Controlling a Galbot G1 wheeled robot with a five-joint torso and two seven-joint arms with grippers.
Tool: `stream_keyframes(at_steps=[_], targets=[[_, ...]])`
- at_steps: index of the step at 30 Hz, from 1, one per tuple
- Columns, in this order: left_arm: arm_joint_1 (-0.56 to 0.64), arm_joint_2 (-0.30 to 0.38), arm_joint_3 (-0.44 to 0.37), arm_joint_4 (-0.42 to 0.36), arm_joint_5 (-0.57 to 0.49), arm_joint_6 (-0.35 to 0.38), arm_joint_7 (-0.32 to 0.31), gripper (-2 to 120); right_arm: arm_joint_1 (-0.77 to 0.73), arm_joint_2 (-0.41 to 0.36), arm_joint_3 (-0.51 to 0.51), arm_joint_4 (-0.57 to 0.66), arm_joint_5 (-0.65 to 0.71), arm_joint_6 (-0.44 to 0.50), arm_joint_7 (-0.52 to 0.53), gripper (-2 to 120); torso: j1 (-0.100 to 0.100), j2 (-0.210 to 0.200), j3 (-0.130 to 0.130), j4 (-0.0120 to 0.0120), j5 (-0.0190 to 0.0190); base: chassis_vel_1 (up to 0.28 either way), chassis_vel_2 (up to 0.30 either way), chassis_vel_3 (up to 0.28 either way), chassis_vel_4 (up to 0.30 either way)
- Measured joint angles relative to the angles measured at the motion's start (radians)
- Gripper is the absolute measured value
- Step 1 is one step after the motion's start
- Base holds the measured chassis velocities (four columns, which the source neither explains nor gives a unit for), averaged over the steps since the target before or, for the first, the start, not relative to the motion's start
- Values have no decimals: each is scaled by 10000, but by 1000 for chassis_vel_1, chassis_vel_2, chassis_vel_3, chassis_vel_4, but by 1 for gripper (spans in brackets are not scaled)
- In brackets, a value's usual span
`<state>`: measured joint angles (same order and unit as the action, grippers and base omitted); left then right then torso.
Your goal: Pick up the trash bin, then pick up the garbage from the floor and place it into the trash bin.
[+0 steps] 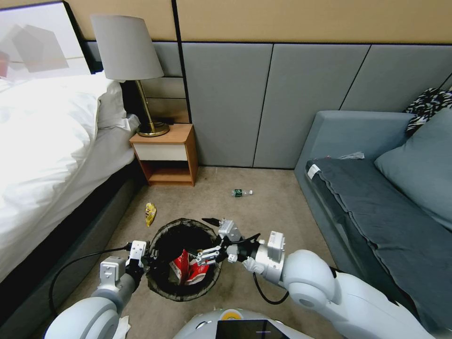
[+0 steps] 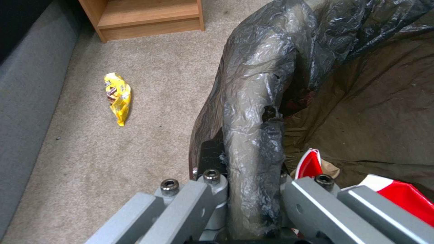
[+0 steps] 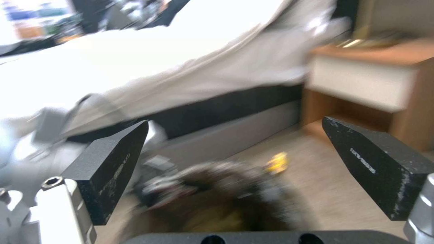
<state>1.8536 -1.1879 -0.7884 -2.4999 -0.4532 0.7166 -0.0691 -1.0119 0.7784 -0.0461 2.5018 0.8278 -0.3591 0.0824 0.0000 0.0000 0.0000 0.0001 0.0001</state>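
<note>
On the beige carpet (image 1: pixel 263 197) between the white bed (image 1: pixel 47 155) at nine o'clock and the grey sofa (image 1: pixel 376 197) at three, the trash bin (image 1: pixel 165 281) hangs from the left claw (image 1: pixel 149 256), clenched on its bag-lined rim at the bin's nine o'clock. Red-and-white cartons (image 1: pixel 188 270) lie inside, under the right claw (image 1: pixel 211 238), spread wide at the bin's two o'clock. A yellow snack wrapper (image 1: pixel 150 213) lies at the bin's eleven o'clock, a green-labelled bottle (image 1: pixel 241 192) at one, beside the wooden nightstand (image 1: pixel 165 155).
</note>
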Motion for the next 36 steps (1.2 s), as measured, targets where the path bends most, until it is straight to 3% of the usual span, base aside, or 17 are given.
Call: stream_keyframes(at_steps=[5, 10, 11, 14, 20, 21, 24, 25, 36], targets=[[-206, -193, 50, 0, 76, 0, -35, 2, -1330, 149, 1287, 2, -798, 511, 1498, 100, 0, 0, 0, 1, 1, 0, 0, 0, 0], [-408, -428, 52, 0, 236, 0, -40, 2, -2781, 597, 3068, 2, -2277, 608, 2030, 100, 0, 0, -1, -3, 1, 0, 0, 0, 0], [-408, -428, 52, 0, 236, 0, -40, 2, -2781, 597, 3068, 2, -2277, 608, 2030, 100, 0, 0, -1, -3, 1, 0, 0, 0, 0], [-669, -437, -32, 0, 247, -2, -42, 2, -3669, 1165, 4666, -91, -2770, 902, 2109, 100, 0, 0, 0, 1, 1, 0, 0, 0, 0], [-800, -434, -99, 0, 168, -2, -41, 2, -4810, 1937, 6021, -122, -3373, 1416, 1868, 100, 0, 0, -1, -1, -1, 0, 0, 0, 0], [-897, -431, -97, 0, 121, -2, -43, 2, -5412, 2384, 6484, -85, -3677, 1666, 1731, 100, 0, 0, -1, -3, 0, 0, 0, 0, 0], [-1035, -407, -68, 0, 75, -2, -41, 2, -5954, 2967, 6846, -37, -3854, 1837, 1706, 100, 0, 0, -1, -2, -3, 0, 0, 0, 0], [-1162, -371, -12, 0, 49, 3, -24, 2, -6473, 3956, 7214, -34, -3988, 2012, 1795, 100, 0, 0, -1, -4, -3, 0, 0, 0, 0], [-1108, -559, -37, 0, 20, 27, -22, 2, -7013, 5275, 7417, -29, -4515, 2116, 1957, 100, 0, 1, -1, -2, -1, 0, 0, 0, 0]])
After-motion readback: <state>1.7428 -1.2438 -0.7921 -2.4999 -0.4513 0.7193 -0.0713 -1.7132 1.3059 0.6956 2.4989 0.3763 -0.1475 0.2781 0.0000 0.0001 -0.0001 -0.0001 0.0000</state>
